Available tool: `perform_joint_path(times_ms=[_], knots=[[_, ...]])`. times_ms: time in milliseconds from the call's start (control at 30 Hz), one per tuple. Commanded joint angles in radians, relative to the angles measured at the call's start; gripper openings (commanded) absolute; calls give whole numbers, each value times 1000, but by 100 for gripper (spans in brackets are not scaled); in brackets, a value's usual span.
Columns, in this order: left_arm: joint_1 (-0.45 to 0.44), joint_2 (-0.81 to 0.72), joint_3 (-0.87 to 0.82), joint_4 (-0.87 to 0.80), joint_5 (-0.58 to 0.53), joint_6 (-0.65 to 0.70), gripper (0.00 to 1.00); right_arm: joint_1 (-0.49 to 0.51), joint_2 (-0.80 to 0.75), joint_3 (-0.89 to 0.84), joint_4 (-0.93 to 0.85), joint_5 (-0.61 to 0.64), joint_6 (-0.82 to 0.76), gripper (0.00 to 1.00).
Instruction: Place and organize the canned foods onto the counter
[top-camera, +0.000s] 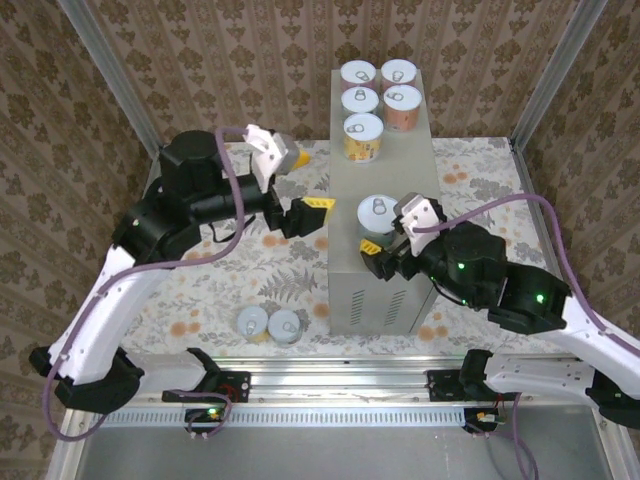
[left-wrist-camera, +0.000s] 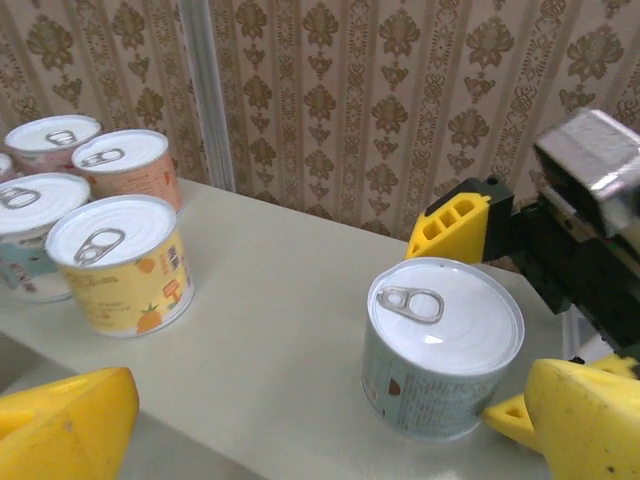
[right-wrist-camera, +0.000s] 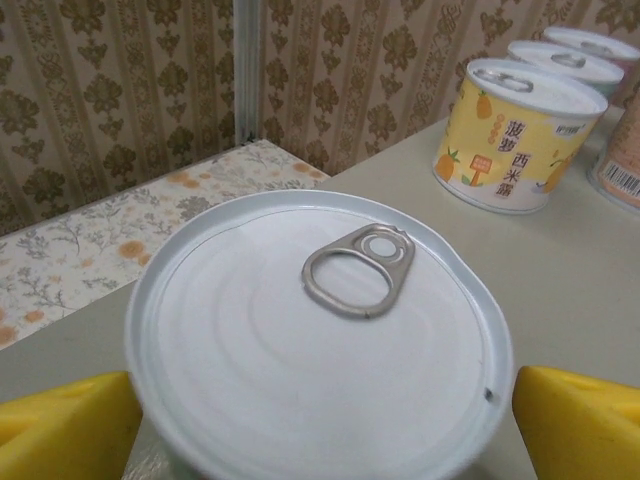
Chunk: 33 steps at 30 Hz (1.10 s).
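The counter is a tall grey box in the middle. Several canned foods stand at its far end, among them a yellow can. A teal can stands nearer on the counter top. My right gripper is open, with a yellow finger on each side of this can, close to its wall. My left gripper is open and holds nothing, just off the counter's left side. Two more cans stand on the floral floor.
Metal frame posts and patterned walls close in the back and sides. The counter's vent slots face the near edge. The bare counter top lies between the yellow can and the teal can.
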<state>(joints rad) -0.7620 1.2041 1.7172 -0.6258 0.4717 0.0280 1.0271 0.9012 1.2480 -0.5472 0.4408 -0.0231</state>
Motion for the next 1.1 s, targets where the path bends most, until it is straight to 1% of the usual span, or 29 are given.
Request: perform_joint_path(times_ms=[0,133,233,400,633,700,833,1067], knots=[[22,-41,-54,34,5,-31,100,-31,26,16,50,32,55,91],[50,-85,-114,35,5,-40,100,-98,38,14,65,15,96,78],[56,-111,-161,46,10,-47,100,-170,40,9,70,-17,115,73],[57,-134,-217,37,-25,-51,100,-285,55,22,84,-71,90,71],[58,-156,-261,46,-37,-72,100,-495,142,67,121,-241,68,69],[57,-157,-269,48,-42,-75,100,-539,173,84,138,-284,66,69],[58,-159,-275,52,-43,-79,100,-606,249,118,167,-340,68,68],[58,-148,-272,52,-53,-80,100,-668,356,182,191,-394,48,69]])
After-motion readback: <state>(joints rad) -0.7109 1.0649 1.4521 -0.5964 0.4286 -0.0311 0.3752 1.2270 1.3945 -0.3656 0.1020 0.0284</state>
